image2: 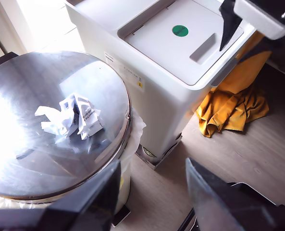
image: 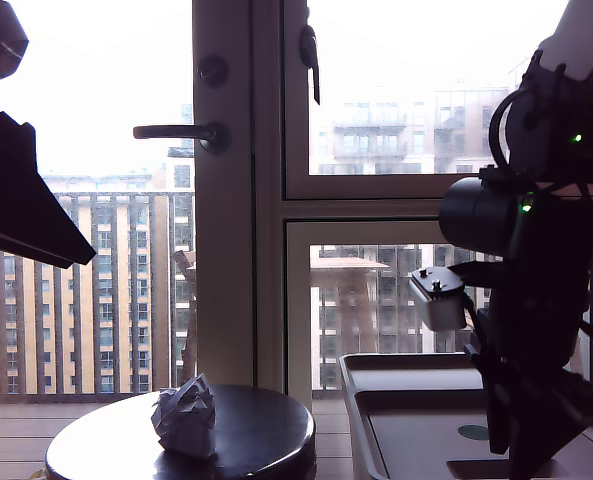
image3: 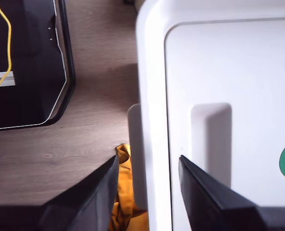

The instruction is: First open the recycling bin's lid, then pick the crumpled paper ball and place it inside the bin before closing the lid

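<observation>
Step in hand: opening the lid (image2: 156, 45), which lies flat and shut on the bin (image2: 154, 113); we judge that no part of the task is done yet.
Paper ball (image2: 71, 119): rests on the round glossy surface (image2: 31, 163) just beside the bin, apart from both end effectors.
Second end effector (image3: 147, 161): released and grasping nothing, jaws spread over the lid's raised rim beside the recessed grip (image3: 210, 139). We read this as lining up to catch the edge; whether it touches cannot be told.
First end effector (image2: 152, 166): released and empty. It hangs high over the floor between surface and bin, presumably clear of the lid's swing.
Count: one ball, one bin, one lid with one green mark (image2: 180, 31), two end effectors, one yellow cloth (image2: 231, 103) on the floor.
</observation>
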### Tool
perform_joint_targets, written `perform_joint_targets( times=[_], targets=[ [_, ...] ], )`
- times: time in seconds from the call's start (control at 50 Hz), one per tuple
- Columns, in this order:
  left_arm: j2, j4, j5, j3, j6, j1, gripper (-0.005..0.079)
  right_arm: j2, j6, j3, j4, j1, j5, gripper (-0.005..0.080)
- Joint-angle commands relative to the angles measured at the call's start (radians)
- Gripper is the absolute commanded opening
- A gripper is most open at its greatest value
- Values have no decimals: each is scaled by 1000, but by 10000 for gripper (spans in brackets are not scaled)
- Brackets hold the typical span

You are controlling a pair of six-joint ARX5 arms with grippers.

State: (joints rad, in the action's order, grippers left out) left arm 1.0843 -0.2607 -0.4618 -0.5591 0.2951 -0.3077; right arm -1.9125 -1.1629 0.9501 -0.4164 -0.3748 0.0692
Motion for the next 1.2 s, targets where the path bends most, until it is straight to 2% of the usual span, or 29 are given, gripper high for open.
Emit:
perform_joint_targets(
  times=[0.0,0.36,0.78,1.0,1.18],
  targets=[
    [10,7,0,0,0,-3,393,-20,-17,2,11,3,0,359],
    [10,6,0,-1,0,-3,393,-44,-31,2,36,35,0,358],
    [10,6,0,0,0,-3,393,-75,-43,2,88,37,2,341],
    [10,6,0,-1,0,-3,393,-88,-46,2,111,37,8,288],
    [10,7,2,-1,0,-3,393,-92,-45,2,117,37,9,114]
  ],
)
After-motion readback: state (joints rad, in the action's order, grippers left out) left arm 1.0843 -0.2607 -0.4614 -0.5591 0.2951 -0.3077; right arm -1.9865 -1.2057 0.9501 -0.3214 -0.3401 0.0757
